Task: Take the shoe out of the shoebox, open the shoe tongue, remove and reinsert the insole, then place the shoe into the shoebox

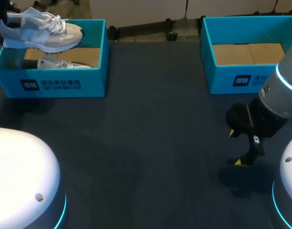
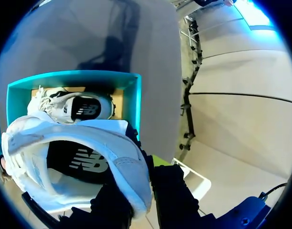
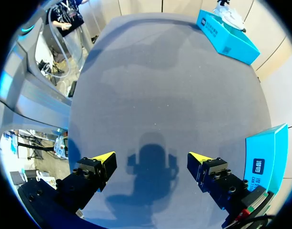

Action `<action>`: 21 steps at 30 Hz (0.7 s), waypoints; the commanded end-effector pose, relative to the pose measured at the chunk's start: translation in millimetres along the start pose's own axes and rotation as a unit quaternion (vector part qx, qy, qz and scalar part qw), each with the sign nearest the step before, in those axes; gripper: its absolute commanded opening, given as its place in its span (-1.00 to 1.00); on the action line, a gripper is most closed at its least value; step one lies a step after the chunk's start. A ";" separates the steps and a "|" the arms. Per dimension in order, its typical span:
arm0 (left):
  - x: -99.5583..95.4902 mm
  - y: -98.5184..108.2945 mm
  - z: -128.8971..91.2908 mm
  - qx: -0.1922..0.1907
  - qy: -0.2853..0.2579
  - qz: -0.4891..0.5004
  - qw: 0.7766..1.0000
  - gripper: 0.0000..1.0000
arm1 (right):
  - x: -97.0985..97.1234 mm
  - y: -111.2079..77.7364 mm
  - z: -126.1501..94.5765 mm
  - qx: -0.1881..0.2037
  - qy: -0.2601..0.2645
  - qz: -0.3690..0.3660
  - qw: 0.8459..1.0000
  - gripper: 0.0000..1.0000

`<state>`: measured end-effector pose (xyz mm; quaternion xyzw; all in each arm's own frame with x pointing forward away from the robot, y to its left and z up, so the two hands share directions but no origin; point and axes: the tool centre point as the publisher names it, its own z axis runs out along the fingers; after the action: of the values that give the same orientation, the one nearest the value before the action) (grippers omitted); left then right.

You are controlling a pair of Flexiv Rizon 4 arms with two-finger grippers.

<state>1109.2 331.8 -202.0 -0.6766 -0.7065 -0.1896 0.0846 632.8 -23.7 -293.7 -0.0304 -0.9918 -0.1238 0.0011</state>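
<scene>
One shoe (image 1: 41,31) hangs heel-clamped in the left pincer (image 2: 142,187) above its shoebox (image 1: 60,83), while the right pincer (image 3: 153,164) hovers spread wide over the worktop (image 1: 146,133).

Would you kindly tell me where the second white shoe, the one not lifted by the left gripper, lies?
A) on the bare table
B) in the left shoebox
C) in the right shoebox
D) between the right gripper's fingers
B: the head view shows the second shoe lying in the left shoebox, under the lifted shoe.
</scene>
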 end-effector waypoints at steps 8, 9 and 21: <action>5.3 26.9 1.0 0.008 -0.013 -0.002 1.000 -1.00 | 1.2 -0.6 0.5 0.000 -0.001 0.000 1.000 1.00; 5.3 26.9 1.0 0.008 -0.013 -0.002 1.000 -1.00 | 1.2 -0.6 0.5 0.000 -0.001 0.000 1.000 1.00; -1.9 30.8 3.5 0.011 -0.019 0.005 1.000 -1.00 | 1.2 -0.6 0.5 0.000 -0.001 0.000 1.000 1.00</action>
<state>1135.2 334.6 -199.7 -0.6777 -0.7101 -0.1734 0.0797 632.8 -23.7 -293.7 -0.0305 -0.9918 -0.1238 0.0011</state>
